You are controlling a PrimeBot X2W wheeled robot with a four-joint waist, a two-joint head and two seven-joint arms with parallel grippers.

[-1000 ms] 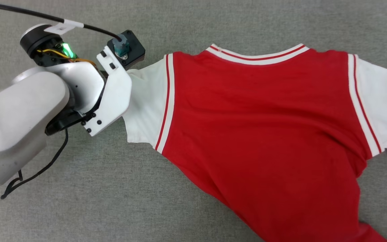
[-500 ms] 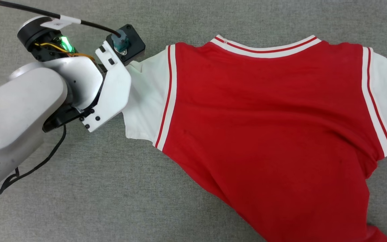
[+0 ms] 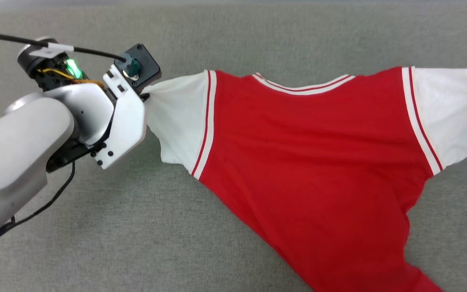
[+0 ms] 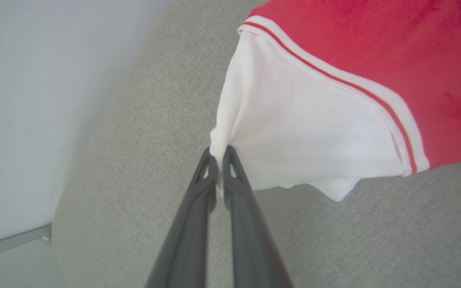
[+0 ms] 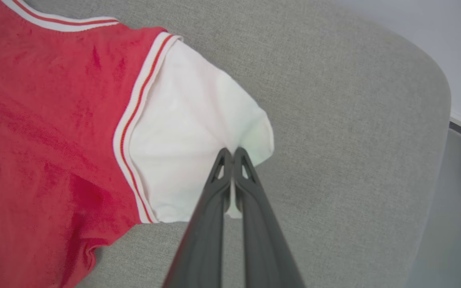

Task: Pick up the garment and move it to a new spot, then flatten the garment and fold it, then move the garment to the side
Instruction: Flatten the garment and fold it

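- Left jaws: together, clamped on the outer hem of one white sleeve. The two dark fingers meet at their tips with a pinch of cloth between them.
- Right jaws: together, clamped on the outer hem of the other white sleeve. The fingers meet at the tips, and the cloth gathers into folds toward the grip.
- Garment: a red T-shirt with white sleeves and striped bands at the seams, spread between the two sets of jaws. Its shoulder line is drawn taut from one grip to the other.
- Collar: white with a red stripe, about midway between the jaws and dipping slightly below the taut line.
- Garment body: it trails away from the line between the jaws toward the robot, narrowing nearer the right jaws than the left.
- Tabletop: covered in grey cloth, it lies beneath both sets of jaws and the garment.
- Left forearm: a pale casing behind the left jaws, with a black cable and a green light at the wrist.
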